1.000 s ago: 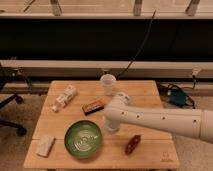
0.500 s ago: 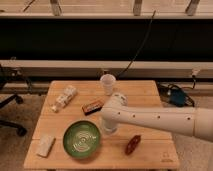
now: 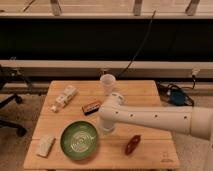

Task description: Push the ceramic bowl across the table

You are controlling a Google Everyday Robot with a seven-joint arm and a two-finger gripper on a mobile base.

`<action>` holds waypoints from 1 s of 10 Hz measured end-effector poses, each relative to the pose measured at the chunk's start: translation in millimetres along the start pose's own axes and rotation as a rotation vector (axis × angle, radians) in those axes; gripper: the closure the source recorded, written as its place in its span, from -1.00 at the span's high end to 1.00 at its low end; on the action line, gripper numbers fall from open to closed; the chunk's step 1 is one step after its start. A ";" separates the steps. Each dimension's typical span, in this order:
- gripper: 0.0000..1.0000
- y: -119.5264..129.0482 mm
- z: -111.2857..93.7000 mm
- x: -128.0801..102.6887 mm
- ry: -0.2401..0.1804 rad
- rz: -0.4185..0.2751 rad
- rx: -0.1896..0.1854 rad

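At the near edge of the table, toward the left, sits the ceramic bowl. It is green, with pale rings inside and a dark rim, and it is the biggest thing here. Just left of the bowl, close to the near left corner, lies a small pale block. To the right of the bowl, also near the front, lies a dark red thing. The white robot arm reaches in from the right, low over the table. Its gripper points down just beside the right edge of the bowl, and I cannot tell if it touches the bowl. A little farther back, in the middle of the table, lies a small dark brown bar. To the left of it lies a pale bottle on its side. At the far edge stands a white plastic cup, upright, just behind the bend of the arm.
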 end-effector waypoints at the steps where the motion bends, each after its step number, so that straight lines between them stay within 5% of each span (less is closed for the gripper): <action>1: -0.93 -4.2 2.1 -5.5 -0.003 -0.013 -0.002; 10: -0.93 -27.4 12.9 -55.5 -0.037 -0.164 -0.020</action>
